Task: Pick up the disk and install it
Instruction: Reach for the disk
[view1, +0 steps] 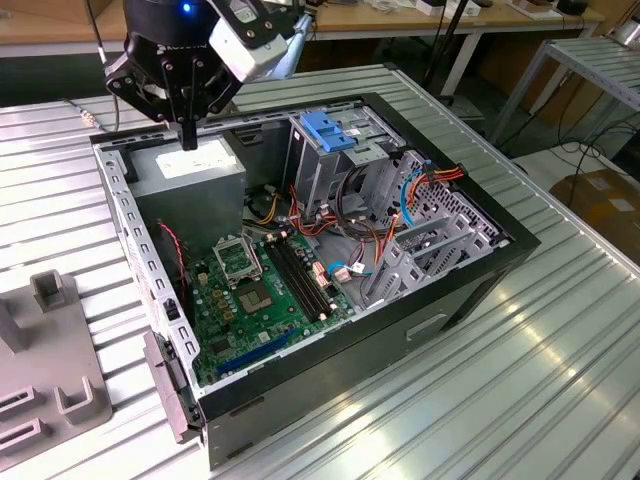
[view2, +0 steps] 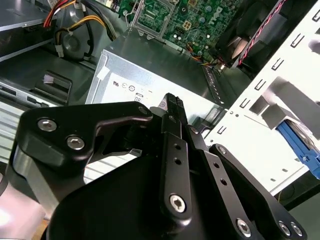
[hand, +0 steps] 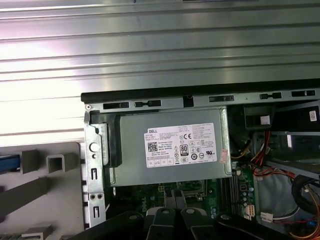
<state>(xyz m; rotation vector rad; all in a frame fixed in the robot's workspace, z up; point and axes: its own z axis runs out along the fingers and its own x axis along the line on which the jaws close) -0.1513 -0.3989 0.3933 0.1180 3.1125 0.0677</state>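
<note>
The disk (hand: 8, 162) is not in hand. In the first wrist view I see only a strip of its blue carrier frame, sitting in the grey holder fixture (view1: 55, 385). That fixture stands on the desk (view1: 500, 380) outside the open computer case (view1: 330, 250), on the exterior view's left. The second wrist view catches a blue edge beyond the case's side wall. I judge the fixture is there to present the disk at a known spot for picking. Too little of it shows for me to call its long axis or facing.

The gripper (view1: 188, 138) hangs over the power supply (view1: 190, 175) in the case's far left corner, pointing straight down, jaws pressed together on nothing. The drive cage (view1: 330, 175), with its fixed blue bracket (view1: 325, 130), stands well apart from the fixture.
</note>
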